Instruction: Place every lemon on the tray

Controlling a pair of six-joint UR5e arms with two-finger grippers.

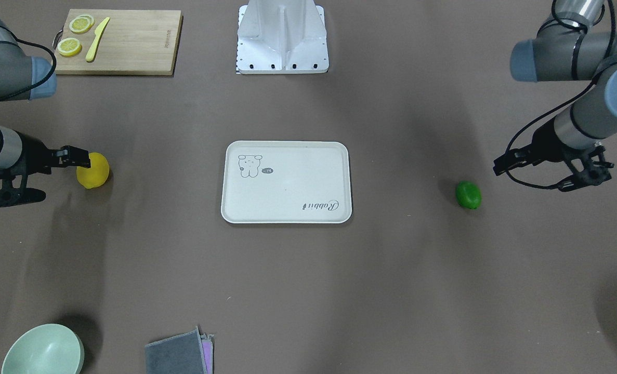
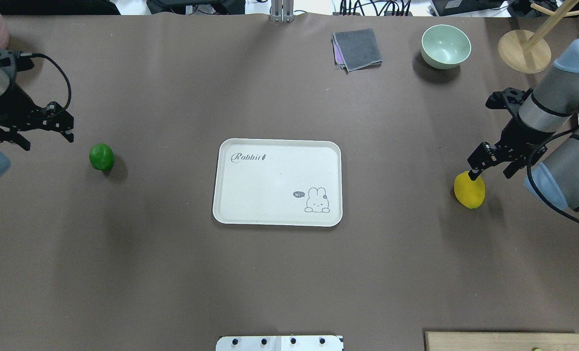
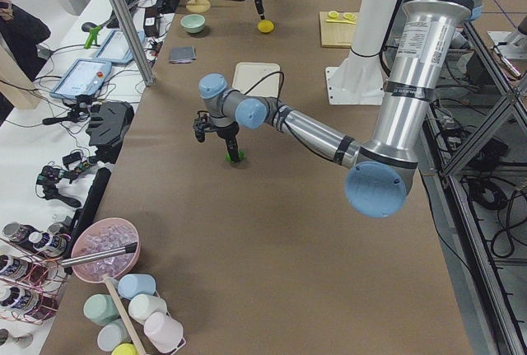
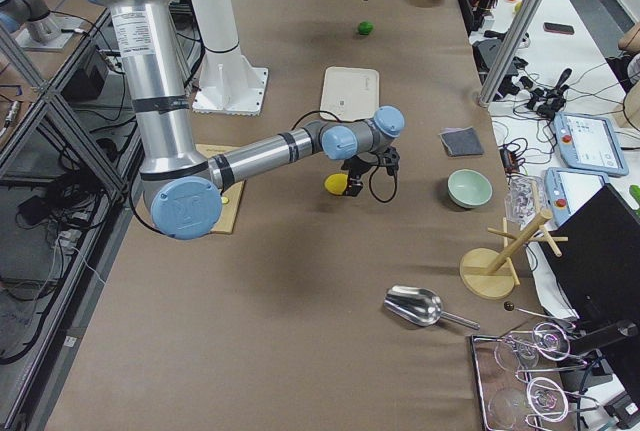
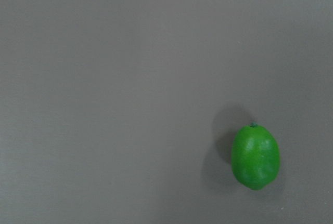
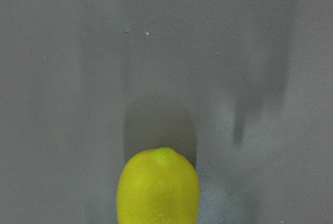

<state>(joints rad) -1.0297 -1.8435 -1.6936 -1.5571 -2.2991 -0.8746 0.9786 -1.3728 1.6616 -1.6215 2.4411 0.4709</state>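
My right gripper (image 2: pixel 489 174), spread wide, hangs at the yellow lemon (image 2: pixel 469 190), likely lining up a grasp. My left gripper (image 2: pixel 49 141), also spread, hovers near the green lemon (image 2: pixel 101 157).

Cutting board (image 1: pixel 131 44) with lemon slices (image 1: pixel 69 47) and knife (image 1: pixel 97 39), green bowl (image 1: pixel 43 350), grey cloth (image 1: pixel 178 356)

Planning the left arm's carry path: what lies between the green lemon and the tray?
Nothing. In the overhead view, only bare brown table separates the green lemon from the tray.
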